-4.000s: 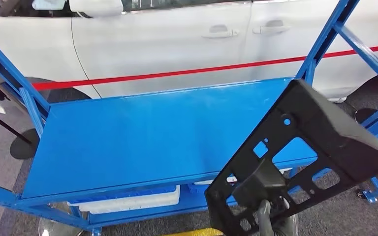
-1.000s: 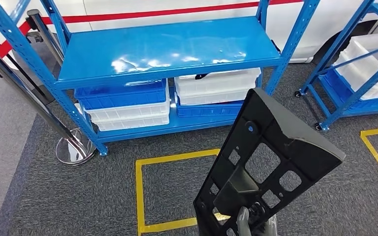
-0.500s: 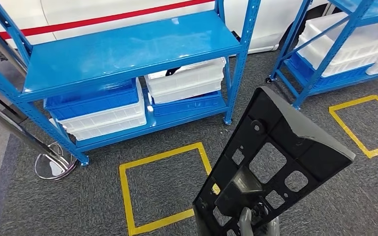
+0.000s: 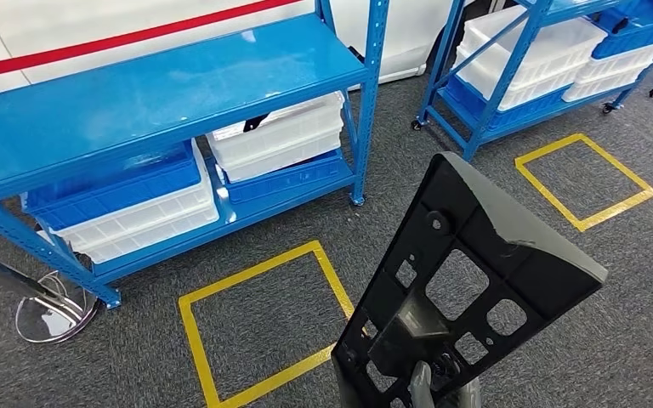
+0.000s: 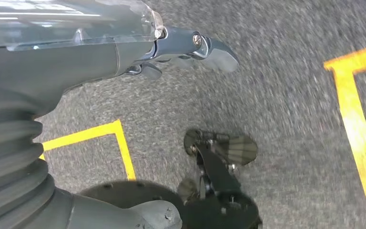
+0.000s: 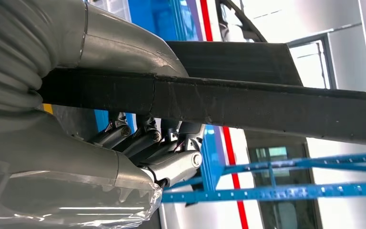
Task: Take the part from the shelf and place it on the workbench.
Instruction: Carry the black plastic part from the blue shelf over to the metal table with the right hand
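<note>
Grey carpet floor (image 4: 136, 374), yellow tape squares | right robot hand (image 4: 442, 387) grasps big black plastic panel with holes (image 4: 476, 280), near right | looks stiff, light; hold low edge | left robot hand (image 5: 190, 47) hangs released

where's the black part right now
In the head view the black part is low and right of centre, gripped at its lower end by the right hand, raised over grey carpet beside a yellow floor square, away from the blue shelf.
</note>
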{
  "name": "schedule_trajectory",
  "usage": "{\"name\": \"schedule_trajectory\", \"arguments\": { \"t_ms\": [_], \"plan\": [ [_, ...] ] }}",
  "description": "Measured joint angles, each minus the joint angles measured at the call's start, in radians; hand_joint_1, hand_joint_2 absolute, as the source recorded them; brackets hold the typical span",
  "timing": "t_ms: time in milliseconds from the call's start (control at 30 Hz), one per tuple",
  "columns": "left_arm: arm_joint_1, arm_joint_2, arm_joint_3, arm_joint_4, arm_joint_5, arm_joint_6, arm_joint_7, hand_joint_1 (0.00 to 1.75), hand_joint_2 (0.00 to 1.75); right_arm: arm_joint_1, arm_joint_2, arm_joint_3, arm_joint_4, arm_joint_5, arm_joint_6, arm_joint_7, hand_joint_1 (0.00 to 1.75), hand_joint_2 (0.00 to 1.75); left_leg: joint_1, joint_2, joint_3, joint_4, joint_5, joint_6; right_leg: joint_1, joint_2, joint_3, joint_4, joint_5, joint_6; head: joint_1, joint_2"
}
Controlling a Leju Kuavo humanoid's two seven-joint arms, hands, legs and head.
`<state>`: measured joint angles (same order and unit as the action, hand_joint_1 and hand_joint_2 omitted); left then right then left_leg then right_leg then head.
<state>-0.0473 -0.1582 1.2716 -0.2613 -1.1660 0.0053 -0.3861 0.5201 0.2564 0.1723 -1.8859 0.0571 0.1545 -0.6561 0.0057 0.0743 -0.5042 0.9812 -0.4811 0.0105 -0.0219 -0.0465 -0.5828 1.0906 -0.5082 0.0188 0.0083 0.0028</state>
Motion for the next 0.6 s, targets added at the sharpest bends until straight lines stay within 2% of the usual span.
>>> {"name": "schedule_trajectory", "arguments": {
  "t_ms": [33, 67, 133, 167, 233, 267, 300, 333, 367, 400, 433, 467, 500, 533, 567, 600],
  "plan": [
    [0.0, 0.0, 0.0, 0.0, 0.0, 0.0, 0.0, 0.0, 1.75, 0.0, 0.0, 0.001, 0.0, 0.0, 0.001, 0.0, 1.75, 1.75, -0.002, 0.007, 0.0, 0.007, -0.005, -0.007, 0.002, -0.016, 0.023, -0.045, 0.013, -0.006, -0.001, 0.0],
    [-0.001, 0.0, 0.0, 0.0, 0.0, 0.0, 0.0, 0.0, 1.75, -0.001, 0.0, 0.002, 0.0, 0.0, 0.001, 0.0, 1.75, 1.75, -0.004, 0.014, 0.0, 0.012, -0.009, -0.013, 0.006, -0.025, 0.03, -0.064, 0.015, -0.013, -0.002, 0.0],
    [-0.003, -0.001, 0.0, 0.0, -0.002, -0.002, 0.0, 0.0, 1.75, -0.001, 0.0, 0.004, 0.0, 0.0, 0.002, 0.0, 1.75, 1.75, -0.004, 0.03, 0.002, 0.014, -0.011, -0.023, 0.01, -0.007, 0.024, -0.063, 0.016, -0.028, -0.003, 0.0],
    [-0.004, -0.001, 0.0, 0.0, -0.003, -0.002, -0.001, 0.0, 1.75, 0.0, 0.0, 0.005, 0.0, 0.0, 0.002, 0.001, 1.75, 1.75, -0.001, 0.027, 0.002, 0.018, -0.017, -0.029, 0.009, 0.002, 0.022, -0.065, 0.019, -0.034, -0.003, 0.0],
    [-0.005, -0.001, 0.0, 0.0, -0.004, -0.003, -0.002, 0.0, 1.75, 0.0, 0.0, 0.009, 0.0, 0.0, 0.002, 0.001, 1.75, 1.75, 0.004, -0.013, -0.017, 0.069, -0.06, -0.039, 0.005, 0.022, 0.018, -0.069, 0.026, -0.046, -0.006, 0.0],
    [-0.004, -0.001, 0.0, 0.0, -0.005, -0.003, -0.003, 0.0, 1.75, 0.0, 0.0, 0.011, 0.0, 0.0, 0.002, 0.001, 1.75, 1.75, 0.006, -0.04, -0.041, 0.127, -0.097, -0.042, 0.004, 0.033, 0.016, -0.07, 0.029, -0.051, -0.007, 0.0],
    [-0.003, -0.001, 0.0, 0.0, -0.006, -0.004, -0.003, 0.0, 1.75, 0.0, 0.0, 0.012, 0.0, 0.0, 0.002, 0.001, 1.75, 1.75, 0.006, -0.057, -0.072, 0.199, -0.135, -0.043, 0.005, 0.044, 0.013, -0.07, 0.031, -0.054, -0.007, 0.0],
    [-0.001, -0.001, 0.0, 0.0, -0.007, -0.004, -0.003, 0.0, 1.75, 0.0, 0.0, 0.014, 0.0, 0.0, 0.002, 0.001, 1.75, 1.75, 0.006, -0.063, -0.101, 0.265, -0.162, -0.043, 0.006, 0.056, 0.01, -0.069, 0.033, -0.056, -0.007, 0.0],
    [0.0, -0.001, 0.0, 0.0, -0.007, -0.004, -0.003, 0.0, 1.75, 0.001, 0.0, 0.014, 0.0, 0.0, 0.002, 0.001, 1.75, 1.75, 0.006, -0.065, -0.119, 0.308, -0.171, -0.042, 0.008, 0.069, 0.008, -0.068, 0.034, -0.057, -0.007, 0.0],
    [0.002, -0.001, 0.0, 0.0, -0.008, -0.005, -0.003, 0.0, 1.75, 0.002, 0.0, 0.015, 0.0, 0.0, 0.001, 0.001, 1.75, 1.75, 0.006, -0.066, -0.119, 0.31, -0.159, -0.04, 0.009, 0.083, 0.007, -0.066, 0.034, -0.057, -0.007, 0.0],
    [0.002, -0.001, 0.0, 0.0, -0.008, -0.005, -0.003, 0.0, 1.75, 0.002, 0.0, 0.015, 0.0, 0.0, 0.001, 0.001, 1.75, 1.75, 0.006, -0.07, -0.101, 0.271, -0.128, -0.037, 0.009, 0.097, 0.008, -0.065, 0.035, -0.056, -0.007, 0.0],
    [0.003, -0.001, 0.0, 0.0, -0.008, -0.005, -0.004, 0.0, 1.75, 0.002, 0.0, 0.016, 0.0, 0.0, 0.0, 0.001, 1.75, 1.75, 0.006, -0.086, -0.069, 0.201, -0.086, -0.032, 0.009, 0.111, 0.009, -0.064, 0.035, -0.055, -0.007, 0.0],
    [0.003, -0.001, 0.0, 0.0, -0.008, -0.006, -0.004, 0.0, 1.75, 0.002, 0.0, 0.017, 0.0, 0.0, -0.001, 0.001, 1.75, 1.75, 0.006, -0.112, -0.037, 0.129, -0.053, -0.026, 0.01, 0.124, 0.009, -0.063, 0.036, -0.053, -0.007, 0.0],
    [0.003, 0.0, 0.001, 0.0, -0.009, -0.006, -0.004, 0.0, 1.75, 0.001, 0.0, 0.018, 0.0, 0.0, -0.001, 0.001, 1.75, 1.75, 0.007, -0.135, -0.012, 0.07, -0.033, -0.022, 0.011, 0.136, 0.007, -0.061, 0.038, -0.049, -0.006, 0.0],
    [0.003, 0.0, 0.001, 0.0, -0.009, -0.006, -0.004, 0.0, 1.75, 0.001, 0.0, 0.019, 0.0, 0.0, -0.002, 0.001, 1.75, 1.75, 0.006, -0.152, 0.0, 0.036, -0.026, -0.018, 0.01, 0.147, 0.002, -0.06, 0.041, -0.043, -0.006, 0.0],
    [0.003, 0.0, 0.001, 0.0, -0.009, -0.005, -0.004, 0.0, 1.75, 0.002, 0.0, 0.02, 0.0, 0.0, -0.002, 0.001, 1.75, 1.75, 0.005, -0.156, 0.004, 0.026, -0.029, -0.016, 0.008, 0.158, -0.003, -0.06, 0.044, -0.036, -0.006, 0.0]
  ]
}}
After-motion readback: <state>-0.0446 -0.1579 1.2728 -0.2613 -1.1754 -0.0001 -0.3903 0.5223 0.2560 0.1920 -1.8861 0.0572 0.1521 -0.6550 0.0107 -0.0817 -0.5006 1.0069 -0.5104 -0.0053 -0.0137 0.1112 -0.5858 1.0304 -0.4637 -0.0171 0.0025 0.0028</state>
